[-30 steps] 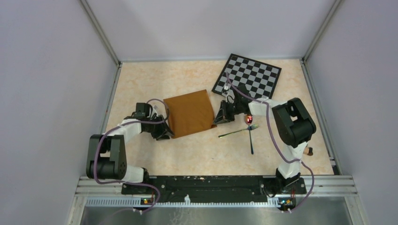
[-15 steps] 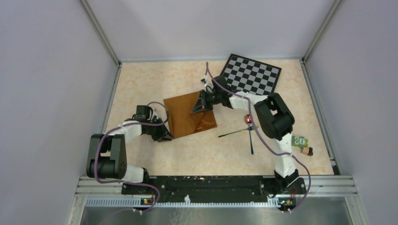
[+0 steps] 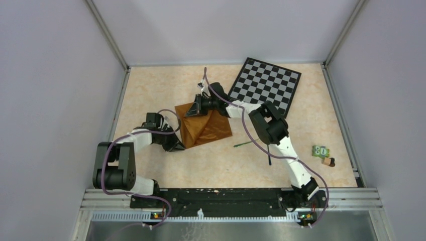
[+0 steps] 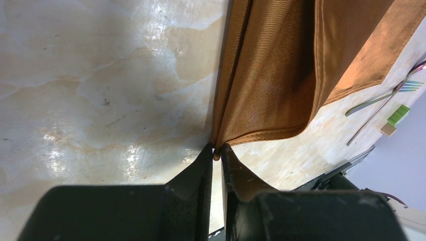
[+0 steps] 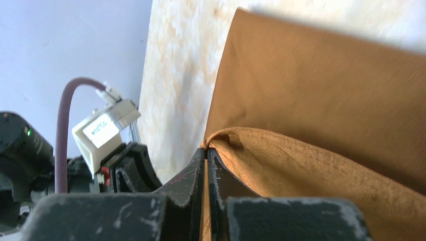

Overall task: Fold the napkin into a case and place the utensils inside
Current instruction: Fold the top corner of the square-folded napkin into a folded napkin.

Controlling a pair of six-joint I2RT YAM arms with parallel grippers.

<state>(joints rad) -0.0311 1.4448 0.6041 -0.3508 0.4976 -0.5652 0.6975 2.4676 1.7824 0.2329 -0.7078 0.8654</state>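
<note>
The napkin (image 3: 208, 128) was shown only partly folded, its near corner pinched by the left gripper (image 4: 216, 152) and a far corner held raised over the cloth, pinched by the right gripper (image 5: 206, 150); the utensils (image 3: 244, 144) lay just right of it, not yet inserted.

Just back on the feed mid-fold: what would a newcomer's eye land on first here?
The rust-brown napkin, mid-scene and half folded, pinched by both hands: the right hand holds a corner raised over its far left part, the left hand clamps the near left corner. Then the checkered board at the far right, and the utensils lying right of the napkin.
</note>
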